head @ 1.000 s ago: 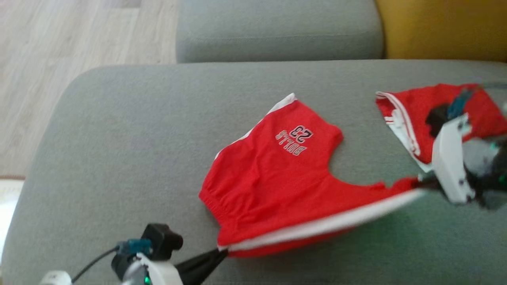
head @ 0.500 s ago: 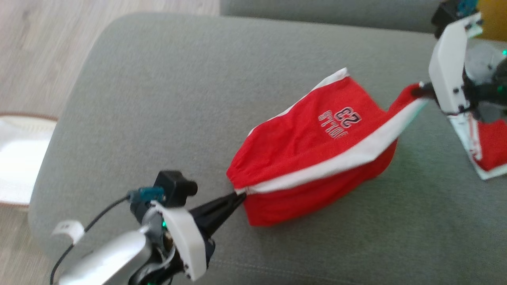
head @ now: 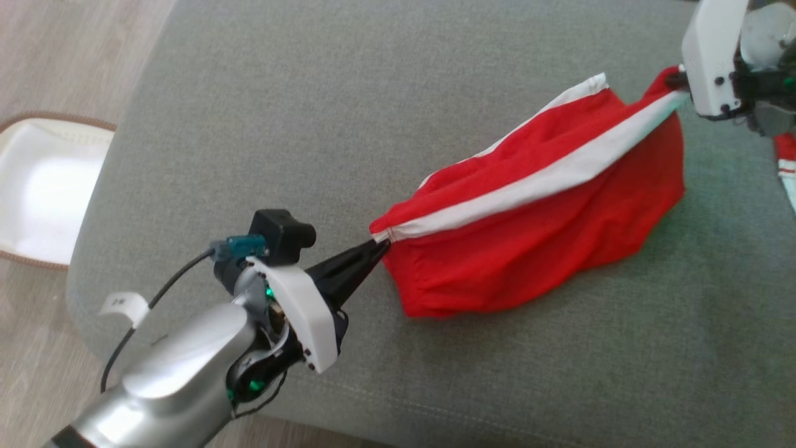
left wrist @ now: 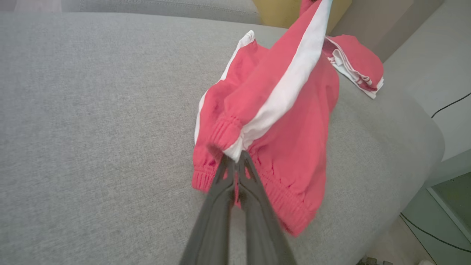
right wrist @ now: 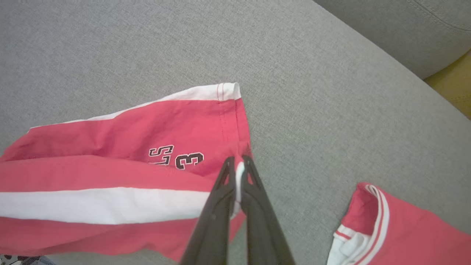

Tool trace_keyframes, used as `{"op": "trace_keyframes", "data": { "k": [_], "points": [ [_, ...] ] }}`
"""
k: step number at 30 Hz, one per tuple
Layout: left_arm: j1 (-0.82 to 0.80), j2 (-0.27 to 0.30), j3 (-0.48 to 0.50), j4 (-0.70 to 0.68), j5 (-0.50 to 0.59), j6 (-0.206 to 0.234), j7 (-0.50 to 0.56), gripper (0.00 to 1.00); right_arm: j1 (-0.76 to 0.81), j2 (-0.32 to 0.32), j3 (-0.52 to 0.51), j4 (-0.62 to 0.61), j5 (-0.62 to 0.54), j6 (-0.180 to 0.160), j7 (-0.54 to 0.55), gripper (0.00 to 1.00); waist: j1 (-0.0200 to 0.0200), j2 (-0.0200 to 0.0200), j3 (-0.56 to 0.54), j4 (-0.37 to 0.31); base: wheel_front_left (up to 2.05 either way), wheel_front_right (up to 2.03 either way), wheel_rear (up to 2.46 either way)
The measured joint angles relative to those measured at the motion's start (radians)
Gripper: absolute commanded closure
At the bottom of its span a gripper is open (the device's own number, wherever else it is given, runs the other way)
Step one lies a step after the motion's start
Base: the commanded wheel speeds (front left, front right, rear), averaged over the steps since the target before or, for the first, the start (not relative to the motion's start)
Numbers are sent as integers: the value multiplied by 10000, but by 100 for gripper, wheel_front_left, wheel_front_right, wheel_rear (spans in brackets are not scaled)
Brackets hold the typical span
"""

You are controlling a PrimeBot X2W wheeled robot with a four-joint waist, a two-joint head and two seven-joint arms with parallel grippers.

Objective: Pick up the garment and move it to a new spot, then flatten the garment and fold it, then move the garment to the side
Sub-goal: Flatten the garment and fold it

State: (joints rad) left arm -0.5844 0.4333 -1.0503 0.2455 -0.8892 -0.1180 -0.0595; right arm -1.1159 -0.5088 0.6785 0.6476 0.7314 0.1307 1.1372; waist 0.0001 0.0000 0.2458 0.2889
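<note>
The garment (head: pixel 541 230) is a pair of red shorts with a white side stripe, stretched between my two grippers above the grey sofa cushion (head: pixel 311 124). My left gripper (head: pixel 379 244) is shut on the waistband corner (left wrist: pixel 232 152) at the lower left. My right gripper (head: pixel 675 79) is shut on the leg hem end at the upper right, where the white stripe (right wrist: pixel 110 204) runs into its fingers (right wrist: pixel 220 191). The lifted edge folds over the lower half, which sags onto the cushion. Printed lettering (right wrist: pixel 176 156) shows on the lower layer.
A second folded red and white garment (right wrist: pixel 397 228) lies on the cushion to the right (left wrist: pixel 358 66). A white object with a brown rim (head: pixel 43 186) sits on the wooden floor at the left. A yellow cushion (right wrist: pixel 456 84) stands behind the sofa seat.
Both grippers carried the held stripe edge away from me over the shorts, hiding the lettering in the head view. The head camera has also shifted down and left.
</note>
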Motion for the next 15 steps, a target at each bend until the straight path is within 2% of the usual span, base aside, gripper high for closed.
{"op": "trace_keyframes", "data": {
  "k": [6, 9, 15],
  "points": [
    [-425, -336, -138, 709, -27, -61, -320, 100, -408, 157, 307, 579, -161, 0, -667, 100, 0, 0, 395, 108, 0, 0, 0],
    [-846, -489, -393, 1158, 59, -63, -604, 100, -554, 222, 493, 834, -199, 0, -1375, 100, 0, 0, 616, 193, 0, 0, 0],
    [-1156, -702, -790, 1524, 59, -65, -930, 100, -682, 240, 840, 1300, -182, 0, -1873, 100, 0, 0, 851, 273, 0, 0, 0]
  ]
}}
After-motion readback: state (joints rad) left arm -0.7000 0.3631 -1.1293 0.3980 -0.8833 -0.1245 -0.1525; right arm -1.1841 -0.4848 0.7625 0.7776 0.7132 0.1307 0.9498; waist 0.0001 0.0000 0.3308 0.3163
